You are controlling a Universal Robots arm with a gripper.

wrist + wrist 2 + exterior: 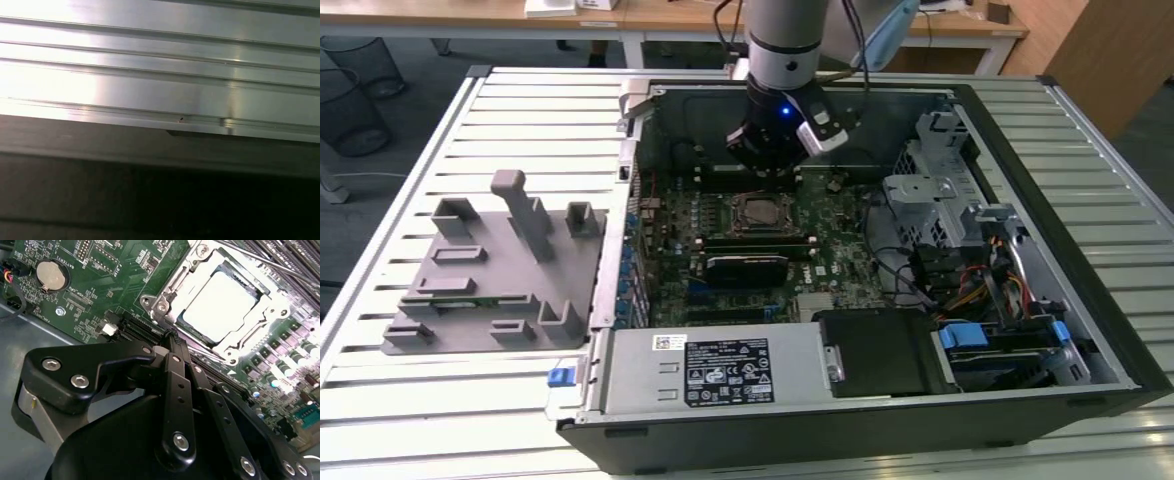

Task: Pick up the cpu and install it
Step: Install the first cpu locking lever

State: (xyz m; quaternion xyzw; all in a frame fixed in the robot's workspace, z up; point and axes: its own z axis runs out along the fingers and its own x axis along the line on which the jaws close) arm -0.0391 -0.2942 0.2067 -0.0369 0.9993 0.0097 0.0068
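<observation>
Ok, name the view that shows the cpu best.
The second wrist view: the cpu sits large and bright inside its socket frame. The exterior view shows it small and dark on the motherboard. The first wrist view shows metal slats.

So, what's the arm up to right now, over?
Gripper shut, empty, above the motherboard. Cpu sits in its socket. Nothing in the way.

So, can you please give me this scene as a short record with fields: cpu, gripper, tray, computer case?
cpu: silver square seated in the motherboard socket, socket frame flat around it
gripper: above the motherboard beside the socket, holding nothing visible
tray: grey plastic tray on the slatted table, at the exterior view's left of the case
computer case: lying open, motherboard facing up
</observation>
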